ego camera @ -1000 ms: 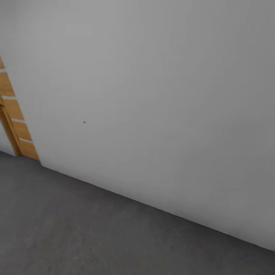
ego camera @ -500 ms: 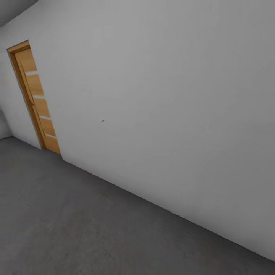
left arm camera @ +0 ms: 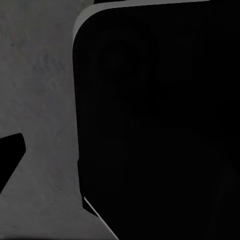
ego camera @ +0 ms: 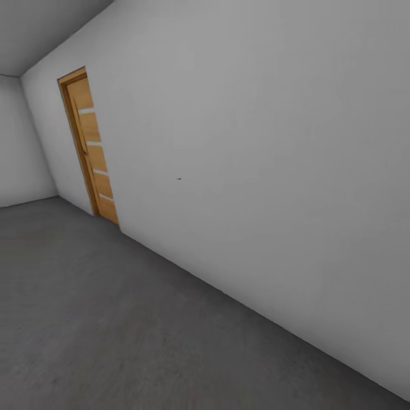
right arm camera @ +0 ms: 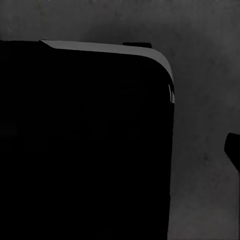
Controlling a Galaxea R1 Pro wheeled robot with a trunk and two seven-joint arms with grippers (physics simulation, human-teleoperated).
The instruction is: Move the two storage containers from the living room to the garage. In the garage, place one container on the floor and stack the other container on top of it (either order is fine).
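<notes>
The two storage containers are out of view. I am in the garage: a dark grey concrete floor [ego camera: 114, 319] meets a plain light grey wall [ego camera: 273, 171]. In the left wrist view one dark finger [left arm camera: 11, 155] of my left gripper stands at the picture's edge over the floor, far off the middle, with nothing against it. The right wrist view has one dark finger [right arm camera: 233, 150] of my right gripper at its edge in the same way. Beside each finger lies a black rounded part of my own body [left arm camera: 160, 125] [right arm camera: 85, 145].
An orange-brown wooden door [ego camera: 91, 148] with pale stripes stands shut in the long wall, far off to the left. Beyond it the room's corner and a second grey wall [ego camera: 23, 154] show. Open concrete floor stretches from me to the door.
My head view has swung left: the door has slid from the picture's left edge toward the middle, and the far corner and ceiling have come into sight. Nothing in the room itself moved.
</notes>
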